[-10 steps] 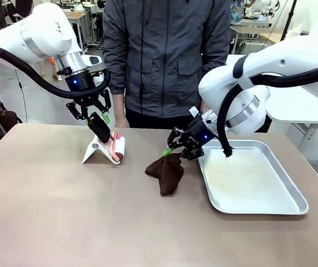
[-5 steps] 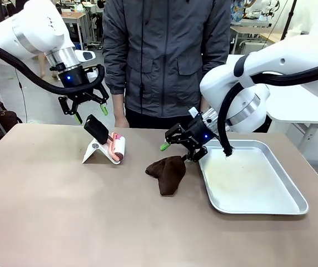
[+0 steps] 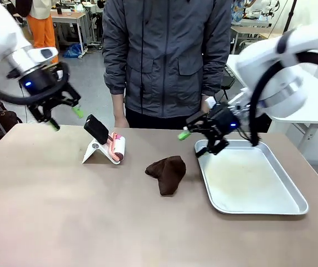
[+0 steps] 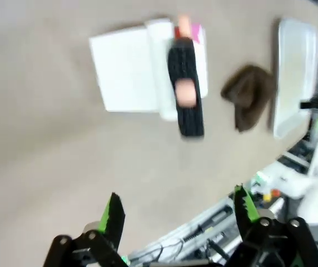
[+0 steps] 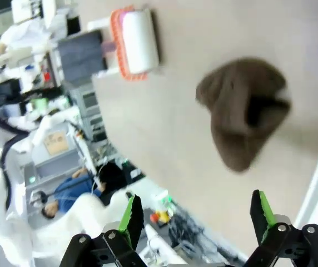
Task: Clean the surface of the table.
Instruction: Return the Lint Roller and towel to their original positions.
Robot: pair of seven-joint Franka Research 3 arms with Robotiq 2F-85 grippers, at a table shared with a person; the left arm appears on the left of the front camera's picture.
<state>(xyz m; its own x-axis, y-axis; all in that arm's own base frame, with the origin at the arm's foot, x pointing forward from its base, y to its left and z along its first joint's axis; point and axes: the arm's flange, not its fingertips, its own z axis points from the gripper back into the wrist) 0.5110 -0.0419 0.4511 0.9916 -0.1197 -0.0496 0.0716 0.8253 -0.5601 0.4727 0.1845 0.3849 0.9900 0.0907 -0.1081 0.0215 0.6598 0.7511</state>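
1. Robotics lab or workshop: two white robot arms (image 3: 3, 33) work at a tan table (image 3: 64, 211).
2. Behind: more white-topped tables (image 3: 314, 105), cables, cluttered workbenches (image 3: 73, 14), people standing around.

Front camera faces across; both wrist cameras overlook the brown cloth (image 3: 167, 172).
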